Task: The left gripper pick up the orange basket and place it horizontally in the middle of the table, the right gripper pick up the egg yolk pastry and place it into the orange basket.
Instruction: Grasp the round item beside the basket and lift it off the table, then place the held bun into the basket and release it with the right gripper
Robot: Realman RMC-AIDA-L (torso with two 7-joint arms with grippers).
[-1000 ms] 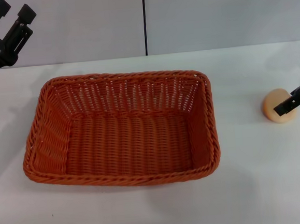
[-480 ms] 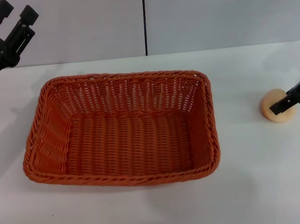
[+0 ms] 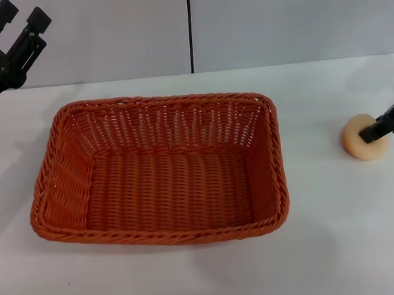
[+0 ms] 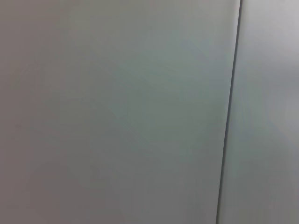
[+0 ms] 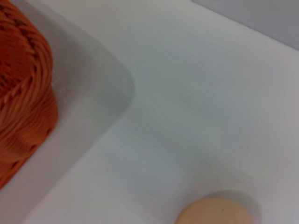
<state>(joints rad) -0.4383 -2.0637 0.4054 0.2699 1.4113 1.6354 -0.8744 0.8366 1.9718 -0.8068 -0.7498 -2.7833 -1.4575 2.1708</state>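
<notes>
At the middle of the white bench [image 3: 193, 277] sits the orange basket [image 3: 159, 169], long side running from nine o'clock to three o'clock, open side up. Its woven floor shows bare from rim to rim, with nothing lying in it. From the right wrist camera one braided corner of the basket [image 5: 21, 93] bulges in at the edge, throwing a soft shadow on the bench [image 5: 187, 93].

Out toward three o'clock from the basket, well apart from its rim, the egg yolk pastry [image 3: 361, 138] rests on the bench top, a small pale round thing. The right wrist camera catches only the top curve of the pastry [image 5: 212, 213] at the edge of its picture.

The right pincer [image 3: 386, 124] reaches in from the three o'clock edge, and one black finger [image 3: 380, 129] lies across the pastry's near side, seemingly touching it. Only that part of the claw is in sight, but it stands half open and is closing; I cannot tell whether it has a hold on the pastry.

Up at ten o'clock, lifted off the bench and well clear of the basket, the left pincer [image 3: 19, 16] hangs with its two black fingers [image 3: 35, 22] spread apart, gripping nothing. Its wrist camera faces a plain grey wall [image 4: 117, 112] with a dark seam [image 4: 229, 112].
</notes>
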